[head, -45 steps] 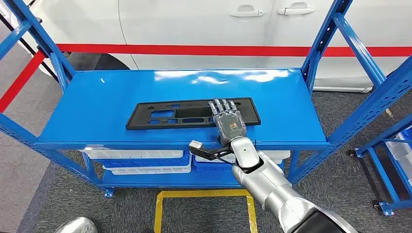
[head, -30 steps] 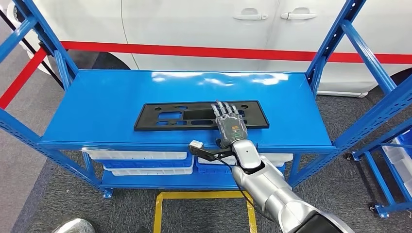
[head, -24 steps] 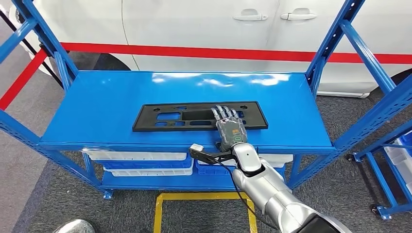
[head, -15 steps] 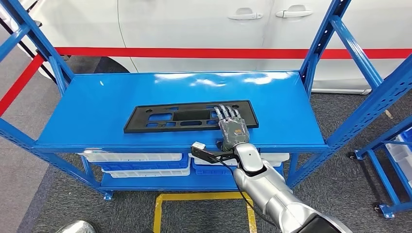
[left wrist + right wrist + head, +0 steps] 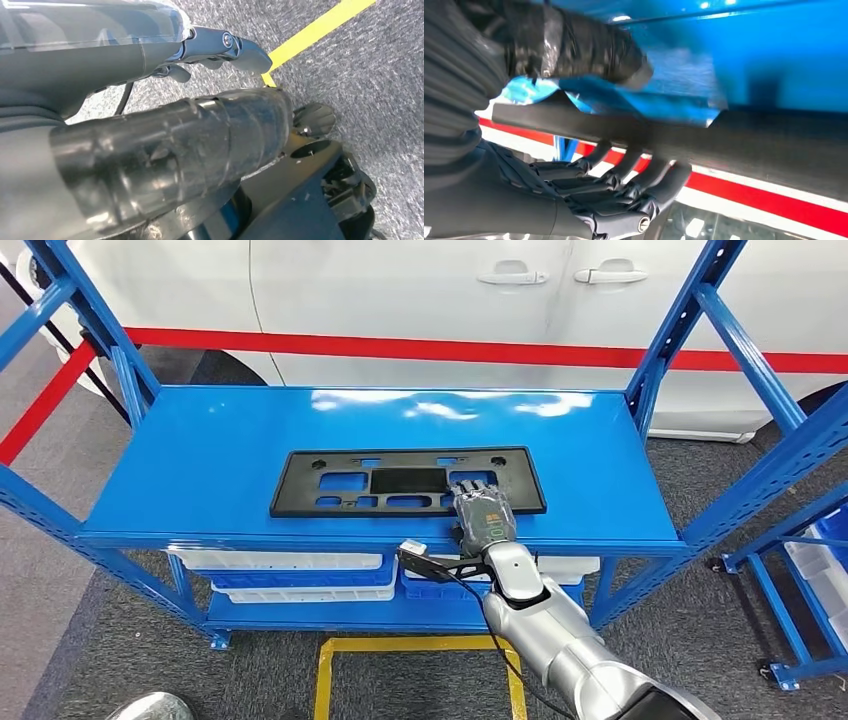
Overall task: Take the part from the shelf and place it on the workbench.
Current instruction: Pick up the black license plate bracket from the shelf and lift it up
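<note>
Right hand (image 5: 483,513) grips the near right edge of the black part (image 5: 408,481) on the blue shelf (image 5: 200,455); left hand (image 5: 150,150) state unclear.

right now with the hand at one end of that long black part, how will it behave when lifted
The black part is a long flat frame full of cutouts, so probably light and fairly stiff, though it may flex. The right hand holds it near one end, so the far end will likely droop or swing. The glossy shelf may let it slide.

Flat black cut-out part (image 5: 400,482) on blue shelf (image 5: 200,455)
</note>
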Controlling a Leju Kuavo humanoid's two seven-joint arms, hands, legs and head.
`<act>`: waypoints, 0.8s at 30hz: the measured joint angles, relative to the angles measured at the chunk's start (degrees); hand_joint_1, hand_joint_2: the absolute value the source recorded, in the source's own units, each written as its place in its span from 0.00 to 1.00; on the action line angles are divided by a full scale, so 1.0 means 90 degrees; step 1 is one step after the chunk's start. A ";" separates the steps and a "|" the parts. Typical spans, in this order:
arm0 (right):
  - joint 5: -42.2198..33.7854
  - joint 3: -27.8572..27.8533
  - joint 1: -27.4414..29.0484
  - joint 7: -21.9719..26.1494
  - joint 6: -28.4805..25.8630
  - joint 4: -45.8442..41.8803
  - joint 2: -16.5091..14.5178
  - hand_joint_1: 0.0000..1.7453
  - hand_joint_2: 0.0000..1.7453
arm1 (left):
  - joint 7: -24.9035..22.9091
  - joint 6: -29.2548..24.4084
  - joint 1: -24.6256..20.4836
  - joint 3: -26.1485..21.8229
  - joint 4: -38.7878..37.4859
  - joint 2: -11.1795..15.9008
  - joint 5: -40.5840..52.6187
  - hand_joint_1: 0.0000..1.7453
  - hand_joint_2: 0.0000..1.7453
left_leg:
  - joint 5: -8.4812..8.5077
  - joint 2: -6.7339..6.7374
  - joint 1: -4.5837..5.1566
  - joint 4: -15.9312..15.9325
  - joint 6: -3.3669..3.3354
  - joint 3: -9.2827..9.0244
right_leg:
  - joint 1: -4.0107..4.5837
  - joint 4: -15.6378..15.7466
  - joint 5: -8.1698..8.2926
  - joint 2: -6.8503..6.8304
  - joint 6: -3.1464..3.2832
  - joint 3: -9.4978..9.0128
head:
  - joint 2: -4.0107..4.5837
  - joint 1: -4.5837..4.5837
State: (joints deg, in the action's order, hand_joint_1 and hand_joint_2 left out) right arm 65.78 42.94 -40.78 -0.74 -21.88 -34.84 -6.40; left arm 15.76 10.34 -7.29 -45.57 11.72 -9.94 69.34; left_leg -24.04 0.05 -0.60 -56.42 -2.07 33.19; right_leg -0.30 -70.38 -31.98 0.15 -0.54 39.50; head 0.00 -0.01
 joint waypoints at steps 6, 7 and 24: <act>-0.0015 -0.0020 -0.0061 0.0012 -0.0044 0.0018 0.0015 1.00 1.00 | 0.0001 -0.0002 0.0004 0.0010 0.0000 -0.0002 -0.0001 0.00 0.00 | -0.0067 -0.0018 0.0011 -0.0115 0.0061 0.0006 | -0.0038 0.0936 0.0601 -0.0013 0.0019 -0.0491 | 0.0000 0.0000; -0.0016 -0.0021 -0.0075 0.0016 -0.0045 0.0017 0.0016 1.00 1.00 | 0.0002 -0.0002 0.0003 0.0012 0.0000 -0.0002 -0.0002 0.00 0.00 | -0.0081 -0.0027 0.0020 -0.0134 0.0090 0.0011 | -0.0029 0.1178 0.0660 -0.0010 0.0044 -0.0607 | 0.0000 0.0001; 0.0026 -0.0021 -0.0064 0.0001 -0.0095 0.0015 0.0001 1.00 1.00 | 0.0009 -0.0012 0.0021 0.0015 0.0000 0.0005 -0.0035 0.00 0.50 | -0.0188 -0.0033 0.0007 -0.0112 0.0230 -0.0118 | -0.0004 0.1344 0.0746 -0.0019 0.0132 -0.0682 | 0.0000 0.0002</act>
State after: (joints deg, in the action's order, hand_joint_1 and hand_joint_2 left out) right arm 66.01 42.76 -41.35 -0.73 -22.74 -34.71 -6.39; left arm 15.84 10.23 -7.11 -45.44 11.72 -9.90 69.02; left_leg -25.73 -0.25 -0.54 -57.42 0.01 32.13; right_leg -0.33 -58.28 -25.26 -0.02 0.64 33.37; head 0.00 0.01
